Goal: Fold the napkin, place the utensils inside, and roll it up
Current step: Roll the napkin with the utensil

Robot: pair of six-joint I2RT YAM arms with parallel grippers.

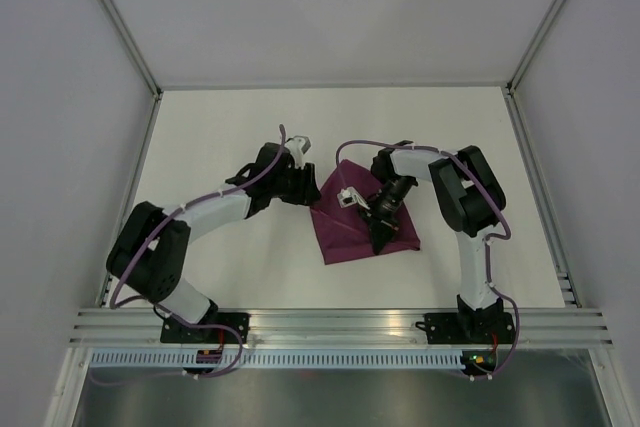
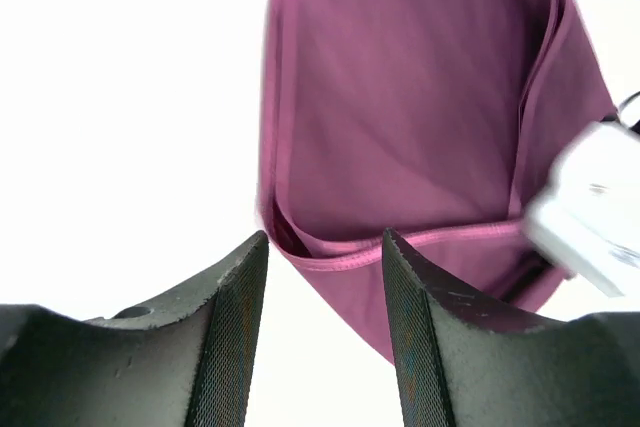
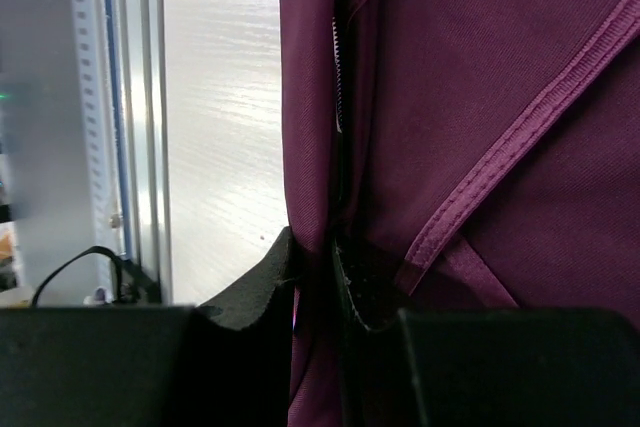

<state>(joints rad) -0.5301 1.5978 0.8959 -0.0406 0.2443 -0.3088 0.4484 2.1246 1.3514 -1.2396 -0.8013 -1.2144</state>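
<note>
The napkin (image 1: 345,230) lies folded into a small purple shape mid-table. My left gripper (image 1: 308,183) hovers at its left upper corner. In the left wrist view the left gripper (image 2: 325,282) is open, and a hemmed corner of the napkin (image 2: 400,117) lies just past the fingertips, not between them. My right gripper (image 1: 381,239) rests on the cloth's right part. In the right wrist view the right gripper (image 3: 315,267) is shut on an upright fold of the napkin (image 3: 480,77). A thin toothed sliver (image 3: 337,67) shows inside that fold, possibly the utensils, otherwise hidden.
An aluminium rail (image 1: 340,322) runs along the near table edge and also shows as the rail (image 3: 130,97) in the right wrist view. White walls enclose the back and sides. The right arm's white wrist mount (image 2: 590,207) sits close to the left fingers.
</note>
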